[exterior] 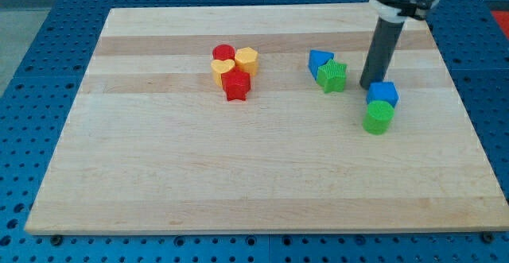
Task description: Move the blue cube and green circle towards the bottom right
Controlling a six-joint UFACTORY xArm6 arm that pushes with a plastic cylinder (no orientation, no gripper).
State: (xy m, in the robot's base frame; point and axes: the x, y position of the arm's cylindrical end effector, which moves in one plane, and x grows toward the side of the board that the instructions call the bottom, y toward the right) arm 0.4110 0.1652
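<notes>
While our rod stood nearly upright over the view's right part of the wooden board (262, 183), our tip (368, 85) rested on the surface just to the view's upper left of the blue cube (383, 94), very close to its edge; we could not tell whether the two were touching. We carried no pincer at all, only the plain dark rod, so nothing was spread, pressed together or pinching. The green circle (379, 117) sat directly below the blue cube, toward the view's bottom, and the two appeared to touch. Both lay right of the board's centre, nearer its right edge than its middle.

To the view's left of our tip, a blue triangular block (319, 60) and a green star (332, 75) sat pressed together. Farther left, well apart from these, four blocks clustered tightly: a red circle (223, 53), a yellow hexagon (246, 59), another yellow block (222, 70) whose shape we could not make out, and a red star (236, 85).
</notes>
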